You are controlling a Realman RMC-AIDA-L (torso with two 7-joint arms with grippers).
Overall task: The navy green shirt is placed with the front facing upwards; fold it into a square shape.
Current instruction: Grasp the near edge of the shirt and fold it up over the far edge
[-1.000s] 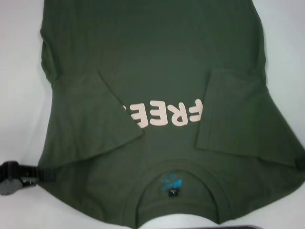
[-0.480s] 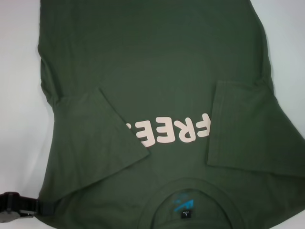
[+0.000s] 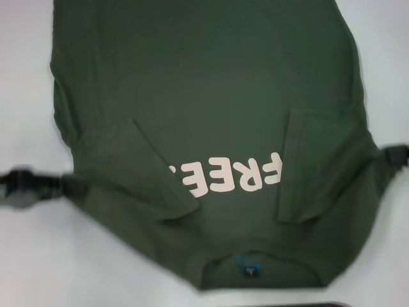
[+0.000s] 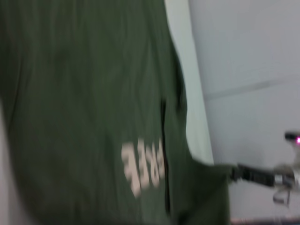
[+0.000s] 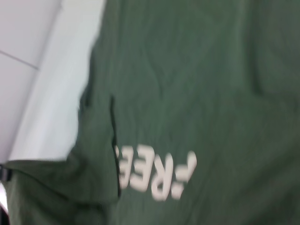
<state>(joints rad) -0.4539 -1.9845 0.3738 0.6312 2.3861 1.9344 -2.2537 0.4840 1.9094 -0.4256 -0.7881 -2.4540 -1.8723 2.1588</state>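
Collar end of the dark olive-green cotton T-shirt now lifted farther up the white table, both sleeves folded inward over pink "FREE" lettering, left gripper and right gripper each pinching a shoulder edge, cloth stretched between them.

The navy green shirt carries pale pink lettering on its chest, upside down in the head view; "FREE" shows, its last part covered by the left folded sleeve. The near neck label is probably printed, but unreadable.
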